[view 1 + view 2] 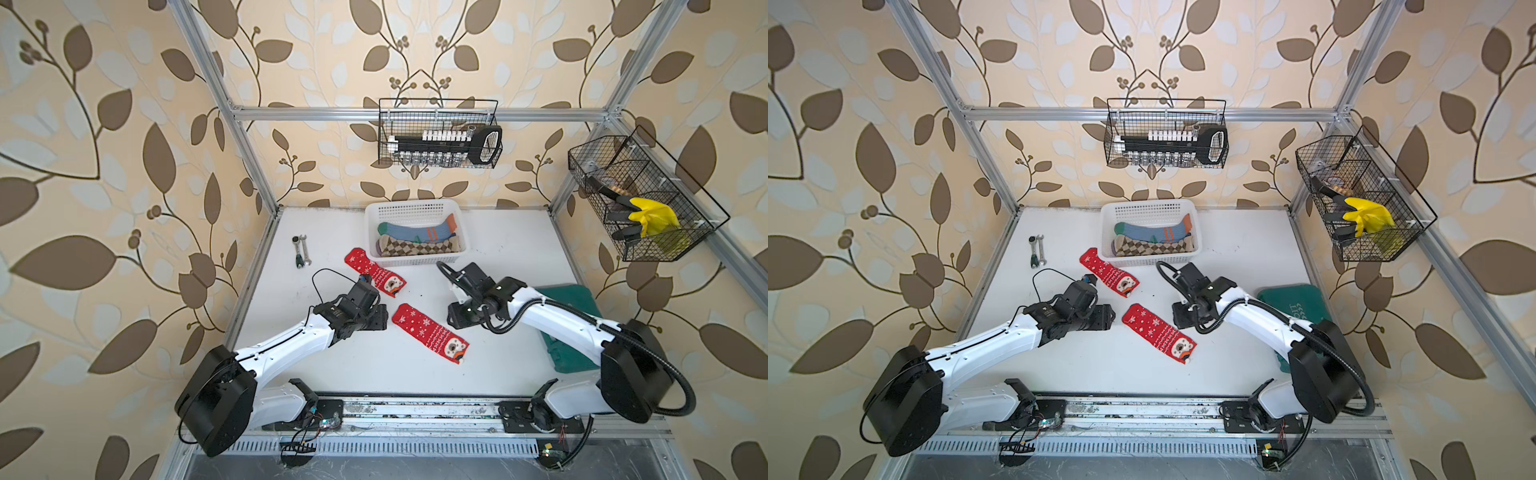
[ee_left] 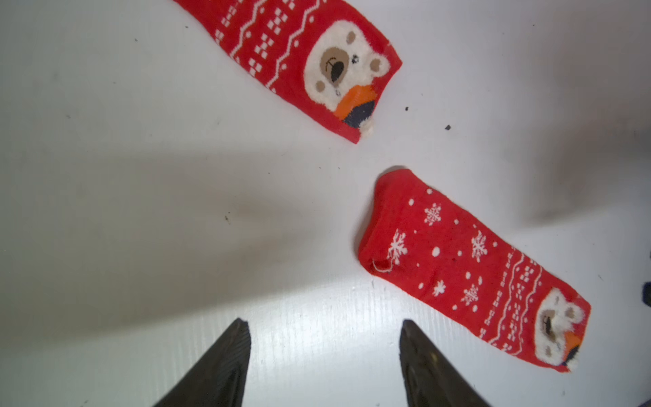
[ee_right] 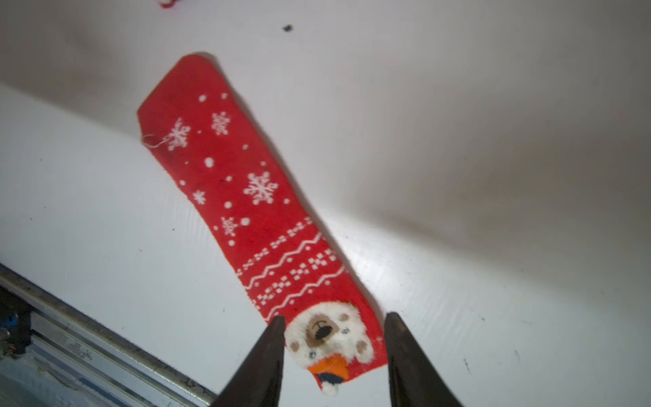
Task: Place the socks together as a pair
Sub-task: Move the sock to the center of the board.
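Note:
Two red Christmas socks lie flat and apart on the white table: one sock point(image 1: 376, 272) point(image 2: 292, 53) near the basket, the other sock point(image 1: 430, 332) point(image 1: 1158, 332) point(image 3: 239, 183) nearer the front. My left gripper point(image 1: 376, 322) point(image 2: 324, 322) hovers open over bare table, just left of the front sock's toe end. My right gripper point(image 1: 457, 320) point(image 3: 335, 316) is open above that sock's bear-face cuff, which shows between the jaws and rests on the table. A blue-grey sock point(image 1: 415, 232) and a brown argyle sock point(image 1: 419, 248) lie in the white basket point(image 1: 415, 206).
Two wrenches point(image 1: 302, 250) lie at the back left of the table. A dark green cloth bag point(image 1: 571, 353) sits under my right arm at the right edge. Wire baskets point(image 1: 440, 133) point(image 1: 640, 199) with tools hang on the frame behind and to the right.

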Controlling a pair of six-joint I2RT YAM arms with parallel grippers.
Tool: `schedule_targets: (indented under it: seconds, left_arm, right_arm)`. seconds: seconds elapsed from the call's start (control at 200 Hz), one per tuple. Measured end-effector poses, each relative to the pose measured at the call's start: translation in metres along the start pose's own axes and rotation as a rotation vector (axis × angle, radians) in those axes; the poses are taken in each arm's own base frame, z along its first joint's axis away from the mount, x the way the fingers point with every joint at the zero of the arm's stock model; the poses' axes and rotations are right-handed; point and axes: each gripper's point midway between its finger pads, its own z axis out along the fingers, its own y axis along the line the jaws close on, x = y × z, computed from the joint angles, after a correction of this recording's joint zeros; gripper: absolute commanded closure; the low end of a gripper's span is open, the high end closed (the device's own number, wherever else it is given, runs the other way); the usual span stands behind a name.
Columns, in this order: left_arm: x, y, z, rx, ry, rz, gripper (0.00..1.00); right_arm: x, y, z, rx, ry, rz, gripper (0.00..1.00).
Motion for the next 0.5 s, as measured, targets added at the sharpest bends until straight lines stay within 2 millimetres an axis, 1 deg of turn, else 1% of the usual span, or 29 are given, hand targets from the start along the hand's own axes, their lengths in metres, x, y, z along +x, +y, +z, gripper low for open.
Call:
schedule_targets:
  seconds: [0.045,0.08,0.16,0.24,0.32,0.405,0.47,0.5]
  left_arm:
    - [0.003,-0.001,0.005,0.002,0.018,0.0,0.31]
    - [0.005,-0.002,0.008,0.006,0.036,-0.001,0.31]
    - [0.01,-0.002,0.014,0.007,0.064,-0.002,0.32]
    - [0.012,-0.005,0.019,0.015,0.083,-0.003,0.32]
    - [0.012,-0.007,0.02,0.024,0.087,-0.004,0.32]
    - [0.01,-0.007,0.02,0.027,0.082,-0.006,0.32]
    - [0.006,-0.004,0.02,0.028,0.072,-0.019,0.33]
    - [0.001,-0.001,0.019,0.027,0.062,-0.034,0.33]
  right_arm:
    - [0.01,-0.014,0.003,0.011,0.02,0.05,0.52]
    - [0.019,-0.021,0.006,0.017,0.041,0.076,0.52]
    - [0.036,-0.028,0.013,0.017,0.083,0.112,0.52]
    - [0.049,-0.027,0.018,-0.003,0.118,0.136,0.52]
    - [0.056,-0.025,0.023,-0.028,0.137,0.156,0.53]
    - [0.061,-0.022,0.027,-0.052,0.149,0.172,0.56]
    - [0.061,-0.02,0.03,-0.07,0.153,0.182,0.59]
    - [0.061,-0.019,0.032,-0.075,0.154,0.186,0.62]
